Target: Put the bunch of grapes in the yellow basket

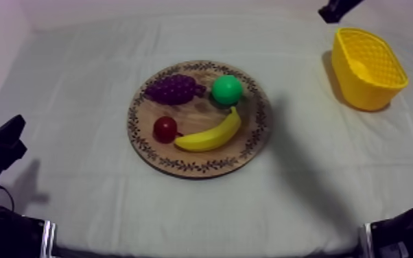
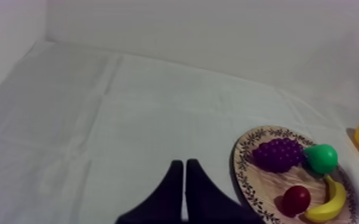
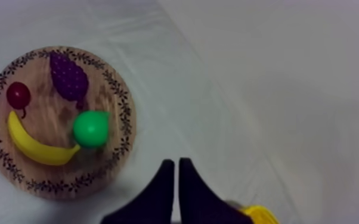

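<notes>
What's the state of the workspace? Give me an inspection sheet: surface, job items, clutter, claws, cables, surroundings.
Surface: grey-white cloth, lightly creased.
Job's things: grapes lie on the board, next to the pear. The basket stands upright at the far right and looks empty.
Clutter: the pear, a banana and a red fruit share the board.
Claws: left claw is shut and empty, over bare cloth beside the board. Right claw is shut and empty, over cloth between board and basket.
Cables: a thin black one loops by the left arm.
Surroundings: pale wall behind the table.
</notes>
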You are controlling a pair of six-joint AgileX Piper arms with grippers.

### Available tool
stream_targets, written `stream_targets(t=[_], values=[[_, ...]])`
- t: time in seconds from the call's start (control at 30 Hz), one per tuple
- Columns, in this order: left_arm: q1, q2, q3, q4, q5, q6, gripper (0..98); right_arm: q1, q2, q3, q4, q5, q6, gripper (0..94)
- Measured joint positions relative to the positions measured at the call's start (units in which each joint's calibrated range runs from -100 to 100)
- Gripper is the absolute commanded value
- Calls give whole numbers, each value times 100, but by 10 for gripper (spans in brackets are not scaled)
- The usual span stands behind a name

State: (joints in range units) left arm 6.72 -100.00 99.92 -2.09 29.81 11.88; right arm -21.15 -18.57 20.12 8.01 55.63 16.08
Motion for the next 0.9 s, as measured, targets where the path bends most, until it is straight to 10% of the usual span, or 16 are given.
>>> stream_targets(t=[0.9], values=[[0, 0, 0, 0, 0, 0, 1, -855, 2816, -2344, -93, 1373, 507, 6]])
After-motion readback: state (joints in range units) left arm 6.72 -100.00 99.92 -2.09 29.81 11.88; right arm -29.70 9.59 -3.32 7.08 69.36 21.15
